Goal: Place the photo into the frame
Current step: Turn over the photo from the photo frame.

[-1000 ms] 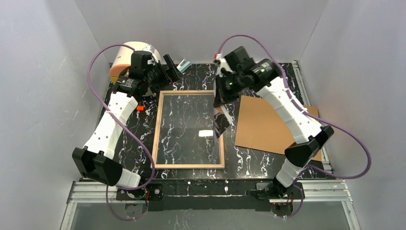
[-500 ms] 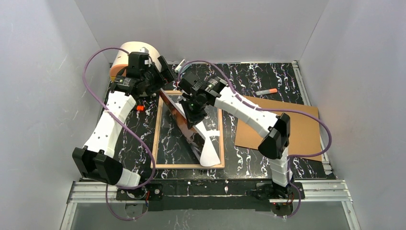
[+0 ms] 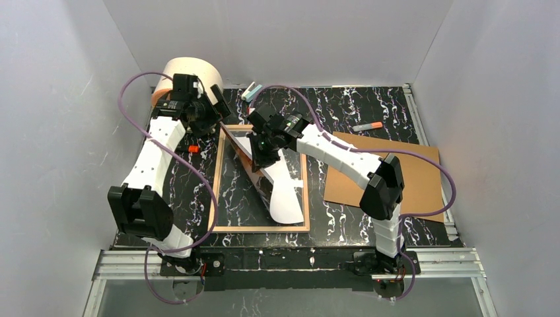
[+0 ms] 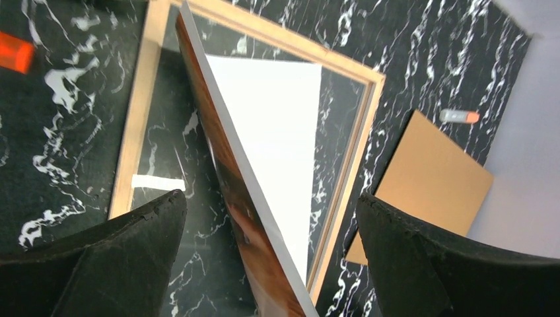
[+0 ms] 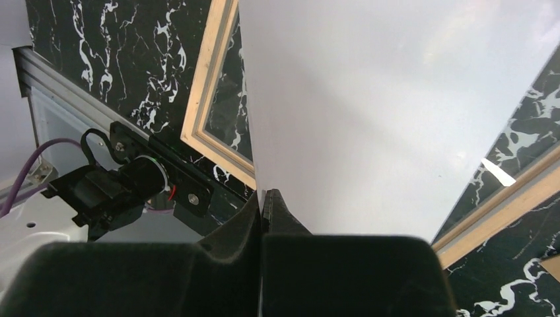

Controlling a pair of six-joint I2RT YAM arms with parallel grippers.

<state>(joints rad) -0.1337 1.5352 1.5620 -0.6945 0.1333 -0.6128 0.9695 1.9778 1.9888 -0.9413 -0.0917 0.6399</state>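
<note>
a brown cardboard sheet (image 3: pixel 396 175) lies right of the light wooden glass-paned frame (image 3: pixel 216 191), flat mid-table; an orange-tipped marker (image 3: pixel 367 125) sits beyond it. the right gripper (image 3: pixel 259 153) is pinched tight on the white-backed glossy photo (image 3: pixel 287 198), which leans tilted over the glass. the left gripper (image 3: pixel 216 109) hangs spread wide, empty, above the frame's far left corner, beside a cream roll (image 3: pixel 187 69).

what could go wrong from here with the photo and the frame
The photo is pinched along one edge only by the right pincer and hangs tilted; it could bend or slip out.
It sits skewed across the frame, its near end close to the right rim, so it may land on the wood instead of inside.
The open left pincer hovers close to the photo's raised edge and could knock it.
</note>
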